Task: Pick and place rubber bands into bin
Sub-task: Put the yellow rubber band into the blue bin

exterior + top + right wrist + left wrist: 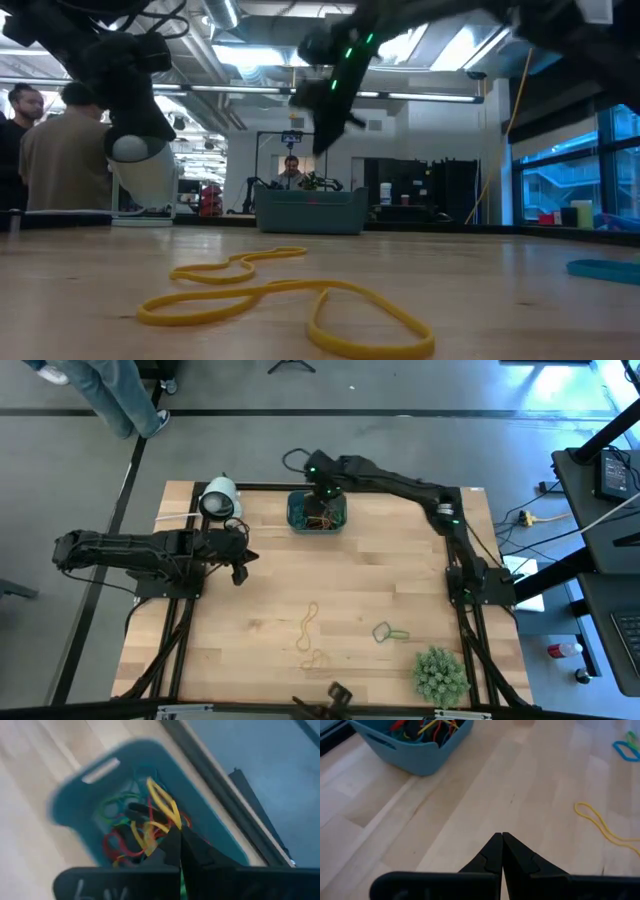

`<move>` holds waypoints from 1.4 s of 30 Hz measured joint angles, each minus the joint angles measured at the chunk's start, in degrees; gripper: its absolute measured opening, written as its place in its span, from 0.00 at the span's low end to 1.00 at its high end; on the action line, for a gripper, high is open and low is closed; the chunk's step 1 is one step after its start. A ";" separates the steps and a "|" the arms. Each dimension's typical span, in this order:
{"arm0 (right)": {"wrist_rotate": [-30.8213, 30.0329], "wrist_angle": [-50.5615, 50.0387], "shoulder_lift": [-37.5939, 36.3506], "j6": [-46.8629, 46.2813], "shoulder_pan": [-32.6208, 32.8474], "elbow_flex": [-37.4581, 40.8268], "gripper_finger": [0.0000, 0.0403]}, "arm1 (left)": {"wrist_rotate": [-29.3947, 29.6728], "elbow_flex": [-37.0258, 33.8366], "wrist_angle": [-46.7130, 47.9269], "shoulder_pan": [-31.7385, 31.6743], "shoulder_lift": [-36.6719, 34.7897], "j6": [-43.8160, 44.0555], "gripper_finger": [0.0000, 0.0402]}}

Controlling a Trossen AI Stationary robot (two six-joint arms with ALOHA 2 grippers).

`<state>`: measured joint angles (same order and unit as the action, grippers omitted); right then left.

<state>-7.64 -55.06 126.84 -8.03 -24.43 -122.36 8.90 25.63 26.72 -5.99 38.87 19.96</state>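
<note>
Teal bin lies long axis crosswise under right end effector pinching a yellow band.

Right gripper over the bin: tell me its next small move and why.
Probably open the fingers. The right gripper hangs above the bin, shut on a yellow rubber band that dangles over the pile inside, so letting go should drop it in. The left gripper waits shut over bare table.

Open robotics lab: exposed ceiling ducts, distant workstations.
</note>
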 joint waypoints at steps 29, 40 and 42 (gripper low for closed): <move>6.32 -8.29 6.16 -4.14 -0.92 -4.44 0.44 | -5.44 0.00 0.05 -0.11 0.00 1.83 0.00; 6.93 -12.86 0.56 -8.11 2.24 -4.42 0.20 | -11.48 0.00 0.04 3.63 0.00 0.32 0.00; 7.82 -14.64 -0.71 -7.10 3.63 -4.41 0.10 | -10.62 0.32 0.47 5.34 0.14 1.02 0.00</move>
<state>0.18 -69.69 126.13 -15.12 -20.80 -126.78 -1.72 25.95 27.19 -0.65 39.01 20.98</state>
